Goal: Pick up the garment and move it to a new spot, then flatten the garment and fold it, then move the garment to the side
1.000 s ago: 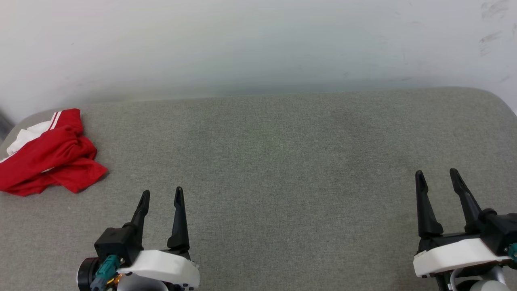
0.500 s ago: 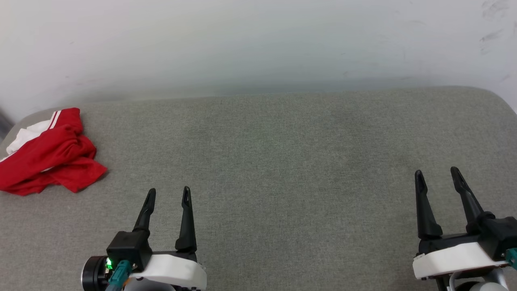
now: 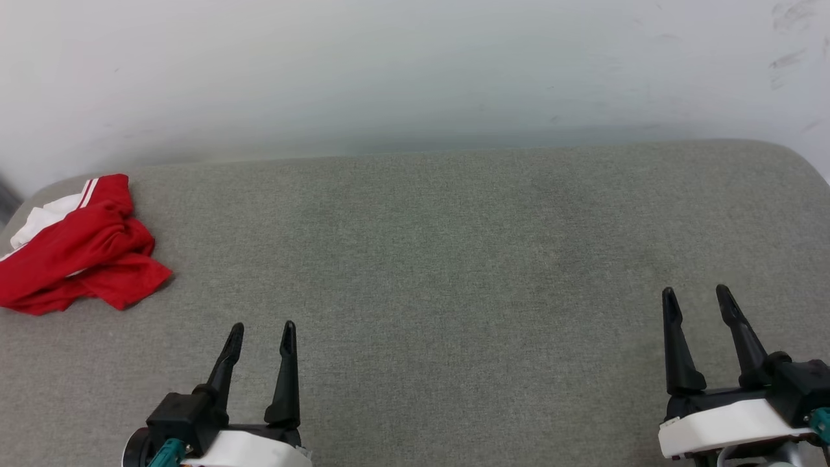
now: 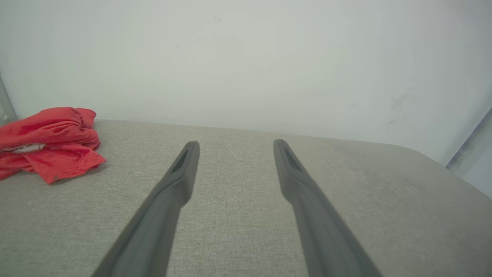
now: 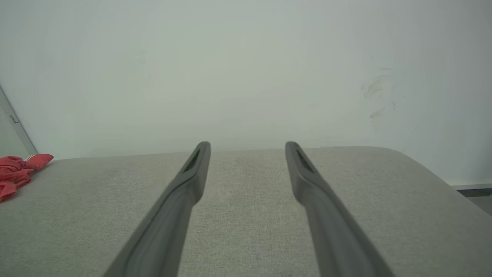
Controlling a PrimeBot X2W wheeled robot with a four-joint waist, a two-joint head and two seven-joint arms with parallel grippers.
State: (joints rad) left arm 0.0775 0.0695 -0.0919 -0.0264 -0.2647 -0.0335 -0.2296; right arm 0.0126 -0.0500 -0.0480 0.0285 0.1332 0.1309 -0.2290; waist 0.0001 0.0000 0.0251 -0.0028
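The garment [image 3: 78, 250] is a crumpled red heap with a white sleeve and stripe trim, lying at the far left of the grey cushioned surface [image 3: 441, 259]. It also appears at the left edge in the left wrist view, garment [image 4: 50, 144], and small at the far left in the right wrist view, garment [image 5: 17, 171]. My left gripper [image 3: 262, 332] is open at the lower left, empty, well to the right of and nearer than the heap. My right gripper [image 3: 695, 297] is open and empty at the lower right, far from the cloth.
A pale wall [image 3: 415, 71] rises straight behind the surface's far edge. The cushion's rounded right corner [image 3: 804, 162] curves away at the upper right. A broad stretch of bare grey fabric lies between the two grippers.
Both grippers have drawn back toward the bottom of the head view, the left one more. The garment lies as before.
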